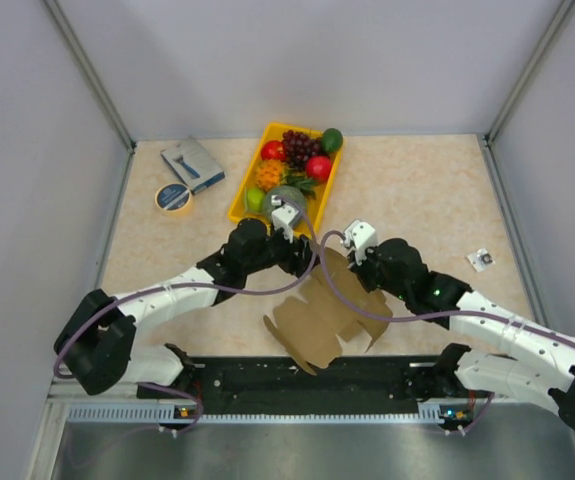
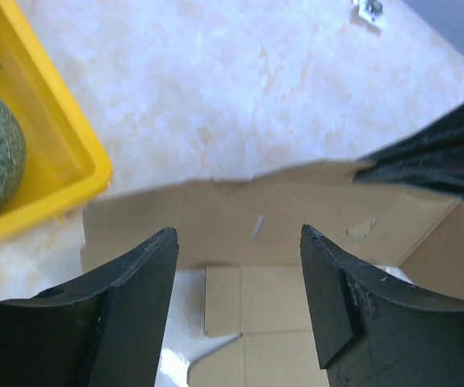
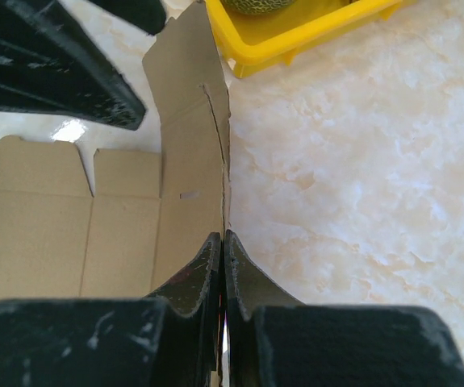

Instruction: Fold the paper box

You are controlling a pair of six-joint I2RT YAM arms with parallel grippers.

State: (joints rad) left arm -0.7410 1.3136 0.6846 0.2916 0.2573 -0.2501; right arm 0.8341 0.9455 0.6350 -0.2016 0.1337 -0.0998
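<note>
Paper box [image 1: 322, 320]: plain brown corrugated cardboard, die-cut with flaps, slots and crease lines. It lies mostly flat near the front of the worktop between both arms, with its far flap standing up.
Right fingers [image 3: 203, 266]: black, scuffed and curved, pressed together on the raised flap's edge.
Left fingers [image 2: 151, 266]: black and curved, spread apart before the same flap with nothing between them.
Worktop [image 1: 417, 190]: glossy, beige, with a marble pattern.
Yellow tray [image 1: 248, 170]: rectangular moulded plastic, just beyond the box, holding a netted green melon [image 1: 277, 193], dark grapes [image 1: 297, 145] and red fruit.
Tape roll [image 1: 173, 197]: a flat ring at far left, beside a blue-grey packet [image 1: 193, 163].
Walls [image 1: 297, 60]: pale grey panels with metal posts on three sides.
</note>
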